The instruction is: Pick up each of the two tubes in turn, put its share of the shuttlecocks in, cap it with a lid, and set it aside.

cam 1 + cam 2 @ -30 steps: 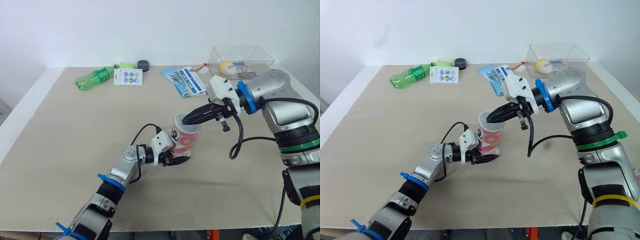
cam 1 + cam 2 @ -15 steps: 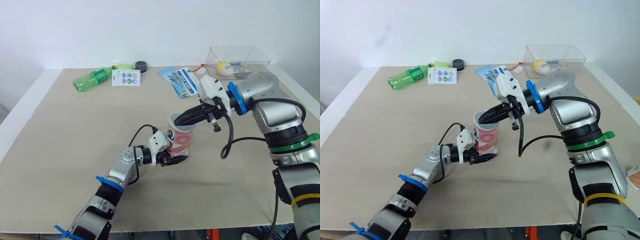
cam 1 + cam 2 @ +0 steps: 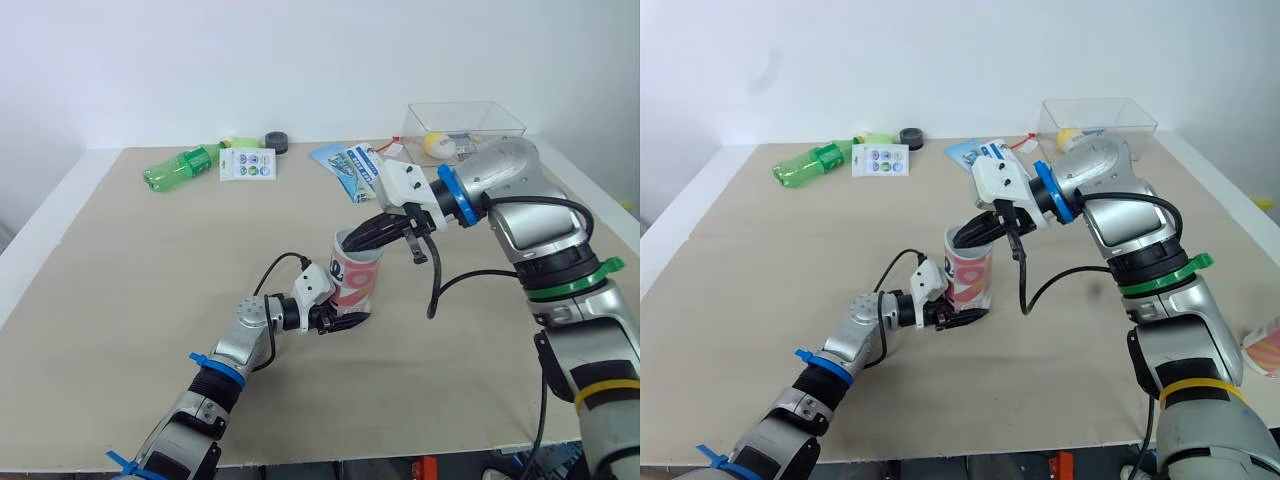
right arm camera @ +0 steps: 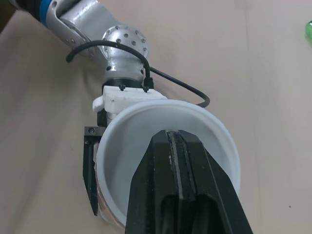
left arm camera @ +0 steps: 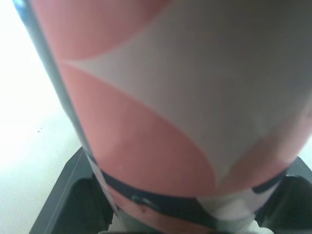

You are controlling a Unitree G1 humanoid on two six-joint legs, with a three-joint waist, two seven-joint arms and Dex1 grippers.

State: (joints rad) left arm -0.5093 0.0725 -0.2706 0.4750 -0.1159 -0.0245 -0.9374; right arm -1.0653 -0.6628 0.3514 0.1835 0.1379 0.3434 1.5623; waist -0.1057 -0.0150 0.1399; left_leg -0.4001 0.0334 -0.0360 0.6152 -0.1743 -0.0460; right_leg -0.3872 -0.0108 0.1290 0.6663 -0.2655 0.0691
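Left gripper (image 3: 335, 318) clamps the upright tube (image 3: 357, 278) at its base; right gripper (image 3: 352, 240), pinched closed on nothing visible, reaches into its mouth from 2 o'clock.

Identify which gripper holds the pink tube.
The left gripper, clamped on the base of the pink tube; the right gripper dips its shut fingers into the open top.

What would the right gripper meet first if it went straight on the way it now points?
Most likely the white inside of the tube: the right gripper, shut, points down into the open mouth, while the left gripper holds the tube. Whether wall or bottom comes first is unclear.
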